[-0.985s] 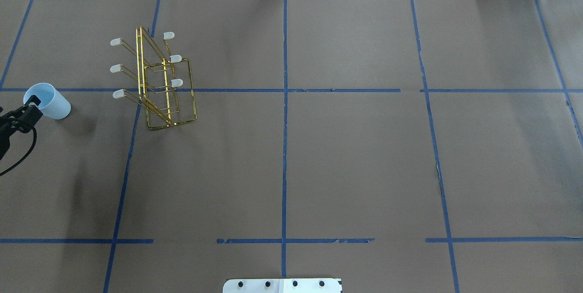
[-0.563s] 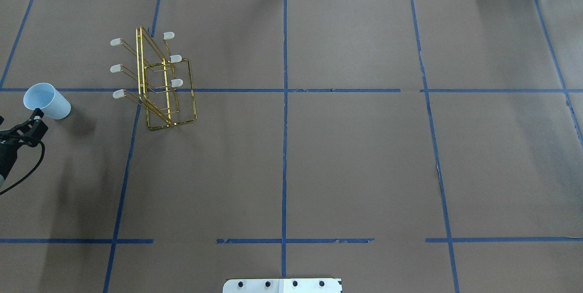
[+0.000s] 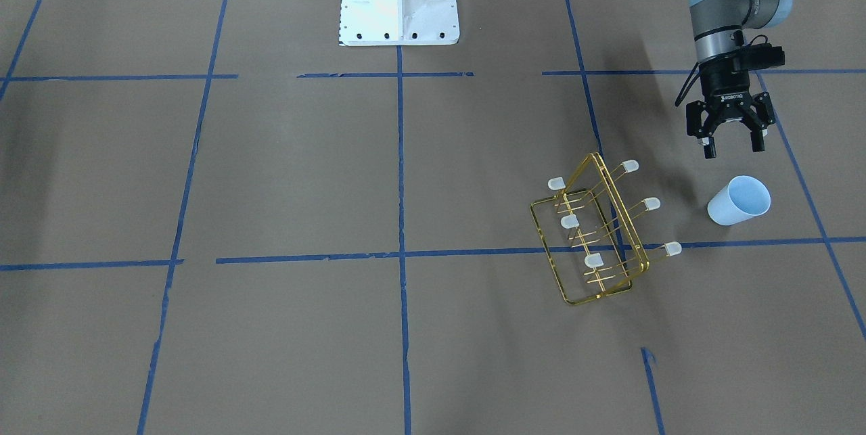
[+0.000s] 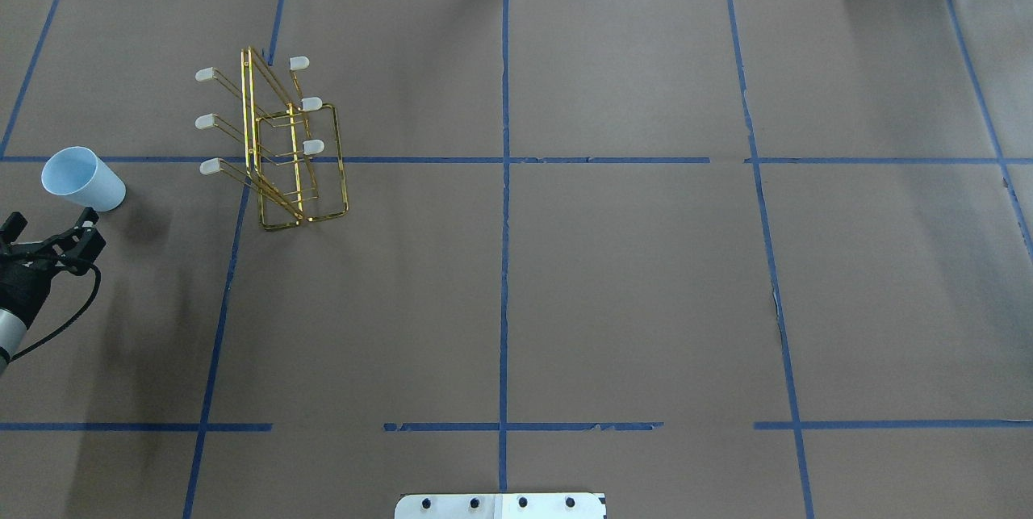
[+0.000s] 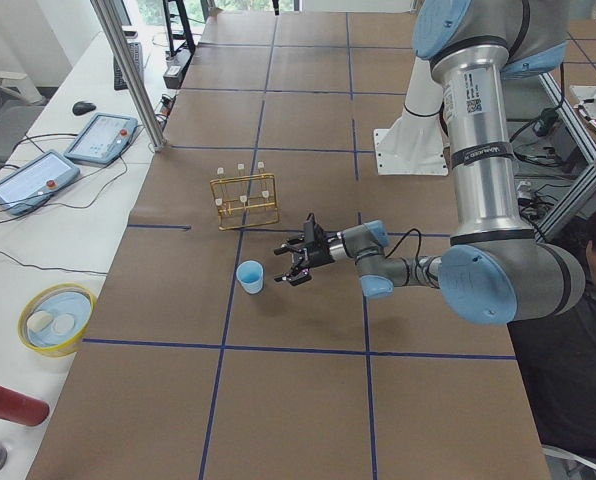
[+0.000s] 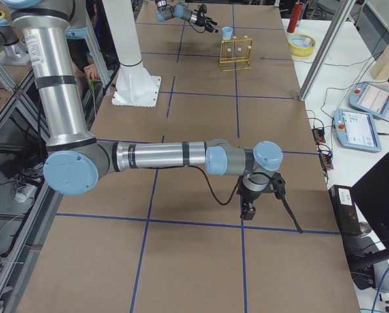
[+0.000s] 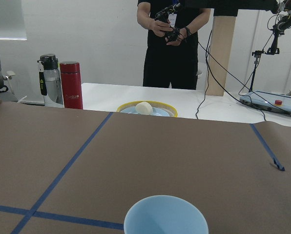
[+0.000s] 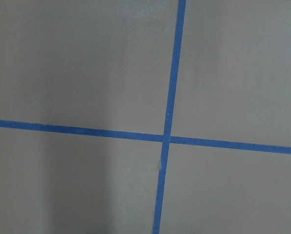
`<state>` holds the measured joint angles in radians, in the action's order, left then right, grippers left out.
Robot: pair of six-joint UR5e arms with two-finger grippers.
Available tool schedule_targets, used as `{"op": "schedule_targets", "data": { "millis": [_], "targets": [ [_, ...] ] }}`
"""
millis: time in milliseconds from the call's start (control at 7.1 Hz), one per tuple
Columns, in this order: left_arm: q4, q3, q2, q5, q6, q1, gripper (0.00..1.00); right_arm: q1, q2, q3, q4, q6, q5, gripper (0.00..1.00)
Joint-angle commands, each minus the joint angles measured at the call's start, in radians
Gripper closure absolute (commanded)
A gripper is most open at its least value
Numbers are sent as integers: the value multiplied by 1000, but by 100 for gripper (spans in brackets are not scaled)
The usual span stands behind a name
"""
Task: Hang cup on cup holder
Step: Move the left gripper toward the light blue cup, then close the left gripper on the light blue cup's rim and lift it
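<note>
Brown paper (image 3: 284,164) crossed by blue tape (image 3: 400,171) covers the table in the front-facing view. The left gripper (image 3: 733,147) hangs with its two fingers spread wide and nothing between them. The cup (image 3: 739,199) stands just beyond the fingertips, apart from them, mouth up. The rack (image 3: 599,232) stands near the cup, on the side toward the table's middle, not touching it.

From overhead, the left gripper (image 4: 51,220) comes in at the left edge, jaws apart, pointing toward the cup (image 4: 83,178), with a gap between them. The rack (image 4: 274,148) is further right and its capped prongs are all bare.

The left side view shows the near arm reaching low over the table. Its gripper (image 5: 298,262) is held open just beside the cup (image 5: 249,276), with the rack (image 5: 244,198) farther along.

The right side view has the right gripper (image 6: 248,210) pointing down over the paper, well apart from cup and rack. It is spread wide open. The left gripper (image 6: 211,26), cup (image 6: 228,32) and rack (image 6: 235,55) are small at the far end.

The left wrist camera sees the cup's round rim (image 7: 165,217) at the bottom edge. Past the table are a yellow bowl (image 7: 146,108), a red bottle (image 7: 71,85) and a person (image 7: 172,39).

The right wrist camera shows only paper and a tape cross (image 8: 166,138).
</note>
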<state>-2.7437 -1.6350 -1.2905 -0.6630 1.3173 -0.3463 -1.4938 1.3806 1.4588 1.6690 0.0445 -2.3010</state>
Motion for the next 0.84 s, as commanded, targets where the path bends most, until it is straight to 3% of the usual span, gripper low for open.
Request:
{"op": "schedule_targets", "data": {
  "millis": [0, 282, 704],
  "targets": [
    [-2, 33, -13, -4, 45, 16, 0, 0, 0, 0, 0, 0, 0, 0],
    [-2, 56, -16, -7, 68, 13, 0, 0, 0, 0, 0, 0, 0, 0],
    [-2, 73, -39, -104, 72, -31, 0, 0, 0, 0, 0, 0, 0, 0]
  ]
}}
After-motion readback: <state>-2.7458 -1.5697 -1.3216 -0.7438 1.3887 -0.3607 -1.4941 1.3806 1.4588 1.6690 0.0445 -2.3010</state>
